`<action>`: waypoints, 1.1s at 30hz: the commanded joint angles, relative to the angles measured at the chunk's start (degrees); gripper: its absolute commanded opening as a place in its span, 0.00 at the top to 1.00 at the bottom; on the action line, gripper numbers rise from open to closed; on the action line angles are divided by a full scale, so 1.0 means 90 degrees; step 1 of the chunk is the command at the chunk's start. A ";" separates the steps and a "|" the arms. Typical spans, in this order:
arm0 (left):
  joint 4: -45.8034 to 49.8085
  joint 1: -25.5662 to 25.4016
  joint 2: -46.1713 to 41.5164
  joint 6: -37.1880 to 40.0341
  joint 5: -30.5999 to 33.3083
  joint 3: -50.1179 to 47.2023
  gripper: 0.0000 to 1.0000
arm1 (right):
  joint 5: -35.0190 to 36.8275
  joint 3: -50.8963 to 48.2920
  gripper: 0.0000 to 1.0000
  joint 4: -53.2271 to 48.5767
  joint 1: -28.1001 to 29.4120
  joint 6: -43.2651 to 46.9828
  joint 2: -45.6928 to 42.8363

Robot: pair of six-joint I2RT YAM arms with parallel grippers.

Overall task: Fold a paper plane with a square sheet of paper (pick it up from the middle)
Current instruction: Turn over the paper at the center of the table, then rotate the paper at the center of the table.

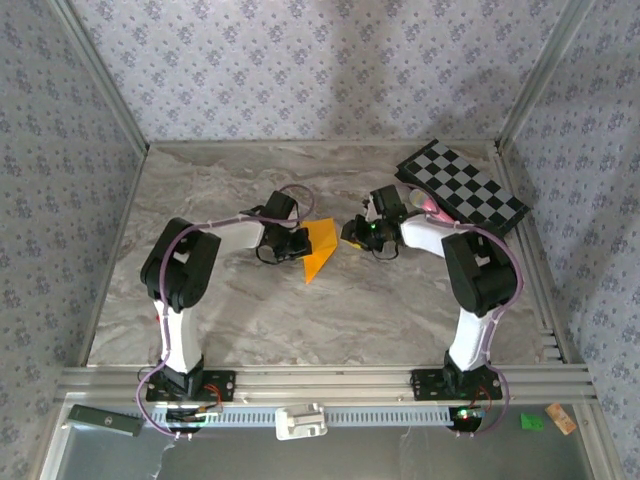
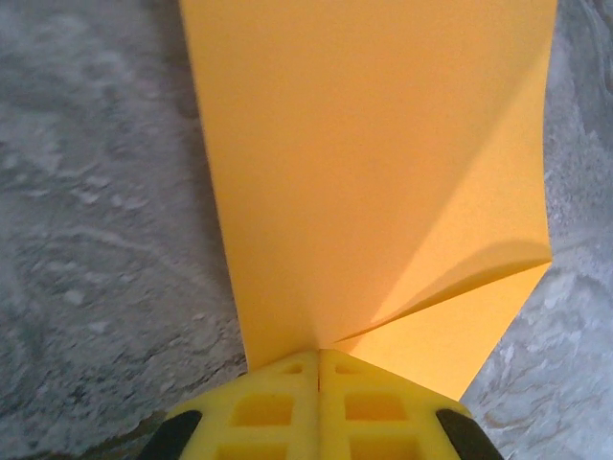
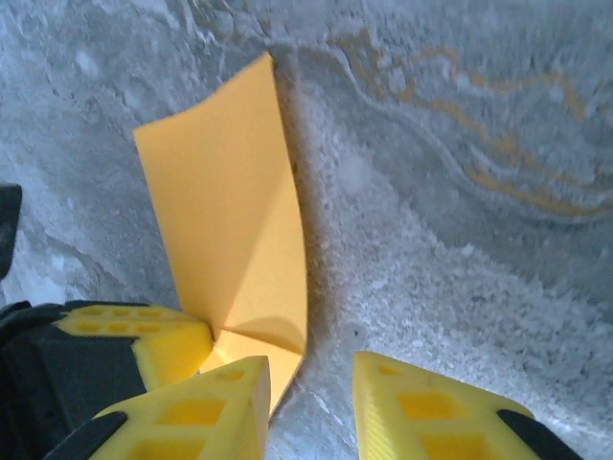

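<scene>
I'm looking at a grey, marble-patterned surface [image 1: 250,310] boxed in on three sides by walls papered in a small floral print, with metal frame posts in the corners and a metal rail along the near edge where both arms are bolted.

There is one sheet [image 1: 320,248], orange-yellow, in the middle of the surface between the two tools. It is no longer flat: one flap is folded over along a diagonal crease. From above, its long axis runs roughly near to far. Its narrow tip points toward the near edge, leaning slightly left, and its broad end is on the far side.

I count two arms and two tools. The left tool [image 1: 297,243] is at the sheet's left edge. In its wrist view the yellow fingers [image 2: 287,402] are pressed together with the sheet's corner clamped between them, so it is grasping the sheet. The right tool [image 3: 311,383] is just right of the sheet with its jaws apart and bare surface showing between them. The sheet's lower corner lies just beside its left finger, not pinched.

One checkered board [image 1: 462,185] lies at the far right, well apart from the sheet.
</scene>
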State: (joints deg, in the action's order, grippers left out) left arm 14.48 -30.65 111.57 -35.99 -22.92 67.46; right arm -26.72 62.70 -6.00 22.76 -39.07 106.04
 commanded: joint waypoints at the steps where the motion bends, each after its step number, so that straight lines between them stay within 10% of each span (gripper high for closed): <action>1: 0.0484 -0.0018 0.0196 0.1115 -0.0315 0.0148 0.99 | -0.0074 0.0572 0.73 -0.0693 0.0038 0.0939 0.0240; 15: 0.0535 -0.0021 0.0216 0.1644 -0.0442 0.0308 0.99 | -0.0227 0.2640 0.83 -0.1434 0.0448 0.1203 0.2009; 33: 0.0102 -0.0548 -0.0993 -0.0389 0.0625 -0.0340 0.83 | 0.2157 0.1142 0.84 -0.1569 0.0644 -0.1557 0.1320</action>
State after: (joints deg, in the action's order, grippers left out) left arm 16.38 -34.96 104.18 -35.81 -19.49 65.73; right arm -15.14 75.99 -14.63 28.47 -46.50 117.30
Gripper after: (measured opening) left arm 0.171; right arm 0.160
